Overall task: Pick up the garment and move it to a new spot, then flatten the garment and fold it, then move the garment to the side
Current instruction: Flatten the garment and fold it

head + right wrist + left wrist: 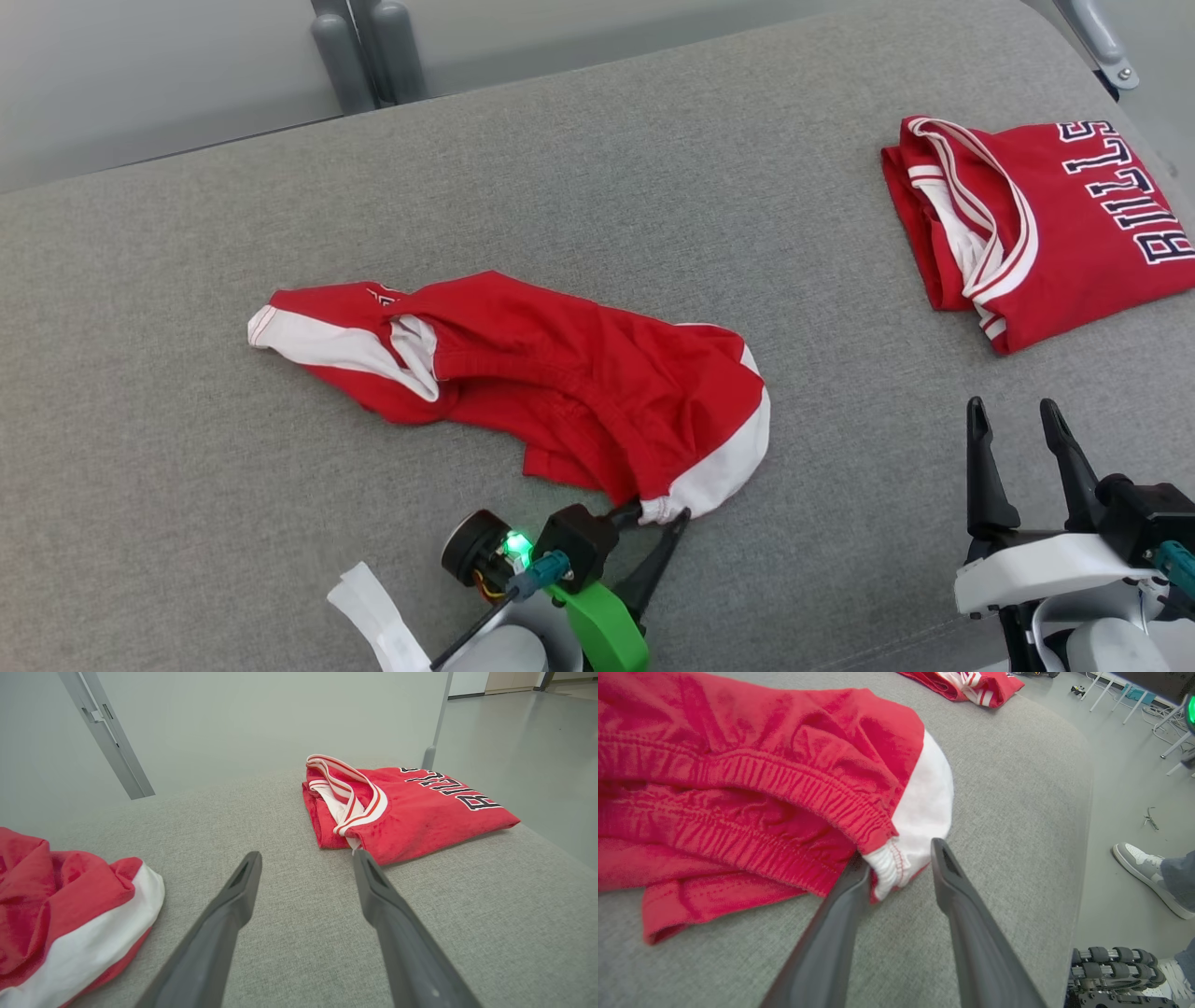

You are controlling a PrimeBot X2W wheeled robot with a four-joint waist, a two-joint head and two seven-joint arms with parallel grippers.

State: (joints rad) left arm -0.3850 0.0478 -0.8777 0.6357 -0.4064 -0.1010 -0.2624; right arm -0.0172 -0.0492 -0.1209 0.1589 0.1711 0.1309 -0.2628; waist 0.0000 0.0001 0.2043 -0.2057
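Garment: red shorts (560, 392) with white trim and a gathered elastic waistband, lying crumpled and unfolded.
Garment's place: about the middle of the grey fabric-covered surface (280, 205), nearer the robot's left, with one white-trimmed end pointing far left and the other toward the near edge.
Left gripper (897, 854): at the garment's near white corner, low over the surface.
Left fingers (831, 933): spread apart with the white corner lying between them. One finger touches the cloth and the other stands just beside it, so nothing is pinched.
Right gripper (1012, 406): at the near right, well apart from the garment.
Right fingers (224, 914): parted and empty, above bare surface, pointing toward the jersey.
Jersey (1055, 224): red, folded, with white-striped trim and dark lettering, lying at the far right of the surface.
Shoe (1143, 872): a person's pale shoe on the floor beyond the surface's edge.
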